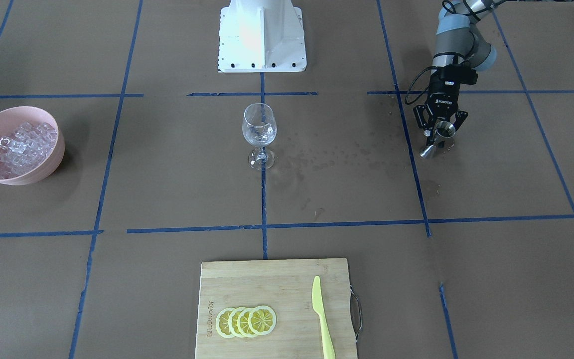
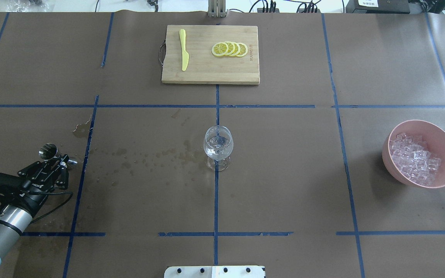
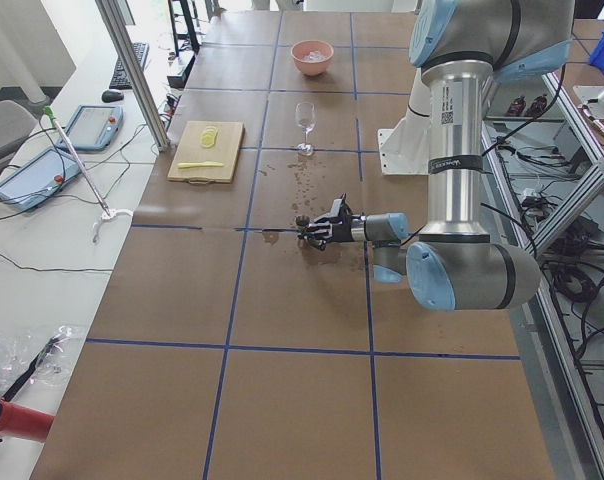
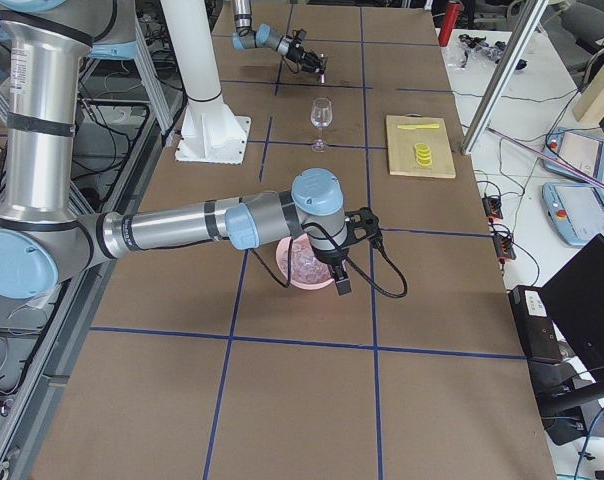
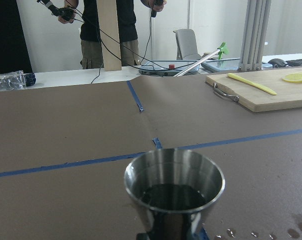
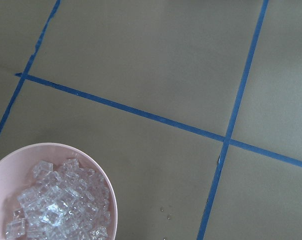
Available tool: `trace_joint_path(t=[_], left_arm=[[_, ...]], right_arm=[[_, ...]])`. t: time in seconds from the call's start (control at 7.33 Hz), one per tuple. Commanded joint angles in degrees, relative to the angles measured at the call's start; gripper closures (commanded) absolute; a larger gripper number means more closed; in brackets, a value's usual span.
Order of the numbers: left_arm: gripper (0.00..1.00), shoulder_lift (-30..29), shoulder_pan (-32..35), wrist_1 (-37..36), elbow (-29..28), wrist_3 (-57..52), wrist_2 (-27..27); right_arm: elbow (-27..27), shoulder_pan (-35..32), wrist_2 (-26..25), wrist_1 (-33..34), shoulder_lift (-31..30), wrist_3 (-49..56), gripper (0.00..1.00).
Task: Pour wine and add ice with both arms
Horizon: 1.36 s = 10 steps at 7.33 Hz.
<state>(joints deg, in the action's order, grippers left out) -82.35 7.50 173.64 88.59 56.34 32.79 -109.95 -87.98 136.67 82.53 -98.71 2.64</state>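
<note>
now pinching the measuring cup with the left gripper, well left of the wine glass. far right, in a pink bowl: ice, likely light, hard, slippery (best gripped across flat faces). state of the right gripper: open.

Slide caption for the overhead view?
Left gripper holds a steel jigger at left; wine glass centre, pink bowl of ice at right, cutting board with lemon slices beyond.
</note>
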Motion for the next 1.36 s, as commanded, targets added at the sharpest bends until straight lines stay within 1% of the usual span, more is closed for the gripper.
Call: trace_joint_path(t=[0.0, 0.41, 0.55, 0.68, 0.82, 0.95, 1.23], left_arm=[[1.00, 0.0, 0.1, 1.5, 0.1, -0.2, -0.1], [1.00, 0.0, 0.2, 4.7, 0.9, -1.9, -2.1], [1.00, 0.0, 0.2, 6.8, 0.9, -2.6, -2.2], [1.00, -0.8, 0.1, 10.0, 1.1, -9.3, -2.1], [1.00, -3.1, 0.2, 14.7, 1.8, -18.5, -1.6], [1.00, -5.4, 0.4, 16.3, 3.3, -26.2, -1.8], [1.00, -11.0, 0.4, 15.2, 5.6, -29.4, -1.5]], right_arm=[[0.0, 0.0, 0.0, 0.0, 0.0, 0.0, 0.00], [0.1, 0.0, 0.0, 0.0, 0.1, 0.0, 0.00], [0.0, 0.0, 0.0, 0.0, 0.0, 0.0, 0.00], [0.2, 0.0, 0.0, 0.0, 0.0, 0.0, 0.00], [0.4, 0.0, 0.0, 0.0, 0.0, 0.0, 0.00], [0.4, 0.0, 0.0, 0.0, 0.0, 0.0, 0.00], [0.4, 0.0, 0.0, 0.0, -0.2, 0.0, 0.00]])
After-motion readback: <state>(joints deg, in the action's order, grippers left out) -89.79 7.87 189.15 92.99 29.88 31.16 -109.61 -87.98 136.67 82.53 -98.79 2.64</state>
